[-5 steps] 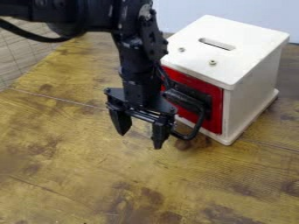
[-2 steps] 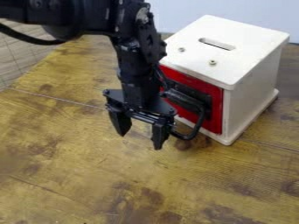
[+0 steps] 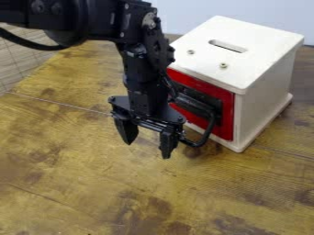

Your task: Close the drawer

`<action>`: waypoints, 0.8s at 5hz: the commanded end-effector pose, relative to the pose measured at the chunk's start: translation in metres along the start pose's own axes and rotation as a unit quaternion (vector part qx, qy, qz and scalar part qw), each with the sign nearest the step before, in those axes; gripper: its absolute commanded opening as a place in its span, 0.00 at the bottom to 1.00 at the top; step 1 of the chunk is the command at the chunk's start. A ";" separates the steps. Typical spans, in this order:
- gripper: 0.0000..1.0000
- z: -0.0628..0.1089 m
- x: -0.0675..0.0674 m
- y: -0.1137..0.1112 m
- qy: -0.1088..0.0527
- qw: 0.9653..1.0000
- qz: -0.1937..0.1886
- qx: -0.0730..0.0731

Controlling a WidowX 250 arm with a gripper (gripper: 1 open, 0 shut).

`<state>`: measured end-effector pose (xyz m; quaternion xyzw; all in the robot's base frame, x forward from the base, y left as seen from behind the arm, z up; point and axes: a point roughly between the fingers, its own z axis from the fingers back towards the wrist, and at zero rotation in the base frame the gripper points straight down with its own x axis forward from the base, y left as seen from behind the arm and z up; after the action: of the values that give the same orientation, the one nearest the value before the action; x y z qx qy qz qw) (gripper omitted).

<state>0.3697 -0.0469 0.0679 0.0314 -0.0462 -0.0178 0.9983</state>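
Camera view — flat red drawer (image 3: 225, 98), black loop handle (image 3: 210, 128).

Probably a robotics lab or workshop — a black robot arm (image 3: 145, 64) reaches over a worn wood-look tabletop (image 3: 73, 174), with a white box cabinet (image 3: 252, 50) on it and a plain pale wall (image 3: 245, 7) behind — though the room itself barely shows.

You can't see the left part of the drawer's red front (image 3: 226, 103) — the arm (image 3: 145, 55) covers it, along with part of the black handle (image 3: 207, 128). Your arm's upper end runs out past the top and left edges. The cable (image 3: 28, 40) leaves at the left — and the slot's (image 3: 229, 46) inside is too dark to read.
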 end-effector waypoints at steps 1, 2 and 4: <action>1.00 0.038 0.008 0.005 -0.051 0.999 0.001 -0.002; 1.00 0.040 0.008 0.004 -0.052 0.999 0.000 -0.002; 1.00 0.043 0.011 0.005 -0.055 0.998 0.000 -0.001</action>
<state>0.3677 -0.0462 0.0711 0.0330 -0.0432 -0.0215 0.9983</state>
